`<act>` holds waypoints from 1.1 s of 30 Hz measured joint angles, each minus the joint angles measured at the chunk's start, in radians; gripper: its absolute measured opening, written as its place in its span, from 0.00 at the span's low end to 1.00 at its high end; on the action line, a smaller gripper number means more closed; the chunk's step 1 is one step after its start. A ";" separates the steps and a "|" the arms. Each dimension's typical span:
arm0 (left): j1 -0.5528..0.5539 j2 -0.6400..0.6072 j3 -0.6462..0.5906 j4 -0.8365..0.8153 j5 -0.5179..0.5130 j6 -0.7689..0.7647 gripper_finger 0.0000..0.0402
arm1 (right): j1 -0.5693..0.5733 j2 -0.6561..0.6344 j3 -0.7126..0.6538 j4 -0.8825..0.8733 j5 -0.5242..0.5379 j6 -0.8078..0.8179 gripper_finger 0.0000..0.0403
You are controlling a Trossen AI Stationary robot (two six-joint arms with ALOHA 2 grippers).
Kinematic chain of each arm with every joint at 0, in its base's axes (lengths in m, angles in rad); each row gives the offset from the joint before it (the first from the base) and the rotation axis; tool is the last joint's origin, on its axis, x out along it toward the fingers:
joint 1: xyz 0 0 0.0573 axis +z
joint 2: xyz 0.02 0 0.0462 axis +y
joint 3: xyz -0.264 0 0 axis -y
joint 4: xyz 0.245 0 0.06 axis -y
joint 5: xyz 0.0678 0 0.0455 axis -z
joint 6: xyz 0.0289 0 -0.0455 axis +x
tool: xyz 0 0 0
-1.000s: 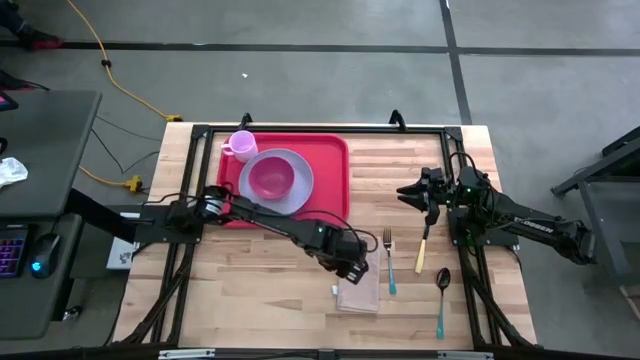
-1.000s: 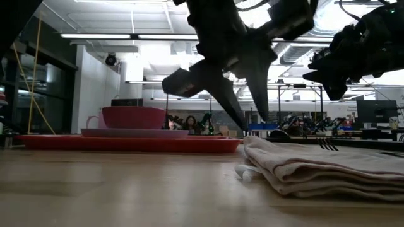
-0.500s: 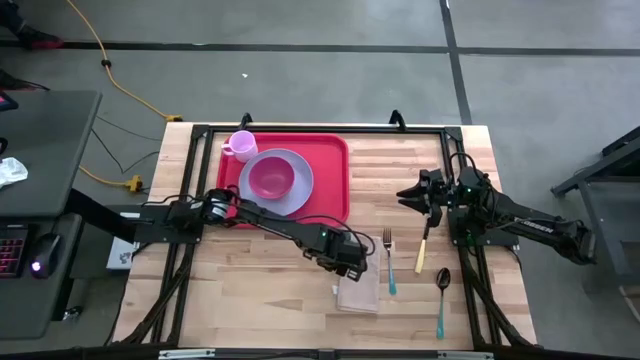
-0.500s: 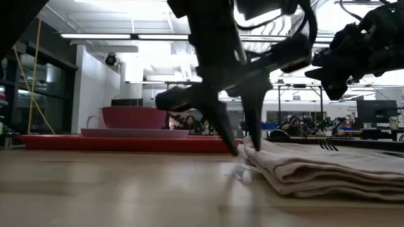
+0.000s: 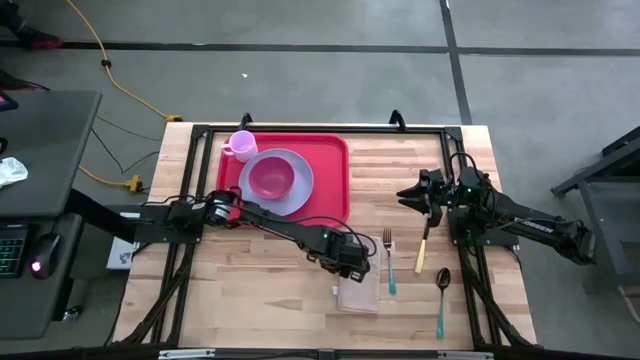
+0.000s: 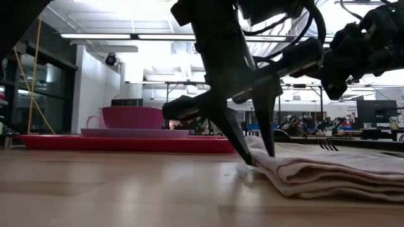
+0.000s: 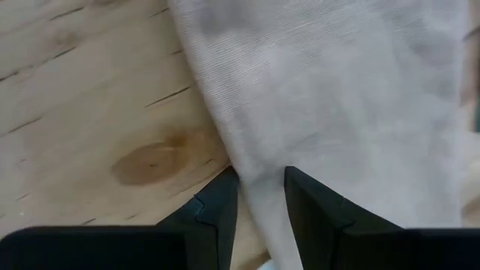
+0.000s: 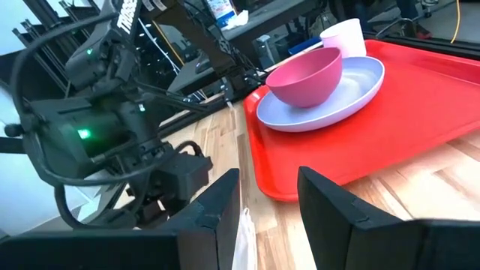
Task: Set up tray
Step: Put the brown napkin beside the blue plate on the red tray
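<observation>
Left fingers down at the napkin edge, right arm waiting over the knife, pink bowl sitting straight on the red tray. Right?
Not quite: the pink bowl sits on the lavender plate, and the plate sits on the red tray; the high and right wrist views show it. The rest holds: the left gripper has its fingers down, open astride the napkin edge, and the right gripper waits over the knife.

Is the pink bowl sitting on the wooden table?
No, the pink bowl sits on the lavender plate, which rests on the red tray.
</observation>
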 joint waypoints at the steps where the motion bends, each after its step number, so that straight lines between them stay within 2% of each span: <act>1: 0.000 0.000 0.000 -0.004 0.002 0.000 0.36 | 0.000 -0.001 0.000 -0.001 0.000 0.000 0.28; 16: 0.002 0.042 0.001 0.033 0.037 -0.003 0.35 | 0.000 -0.001 0.000 0.000 0.000 0.000 0.28; 23: 0.000 0.043 0.001 0.044 0.018 0.002 0.22 | 0.000 -0.001 0.000 0.000 0.000 0.000 0.28; 33: -0.002 0.044 0.000 0.126 -0.072 0.089 0.03 | 0.000 -0.001 0.000 0.000 0.001 0.020 0.28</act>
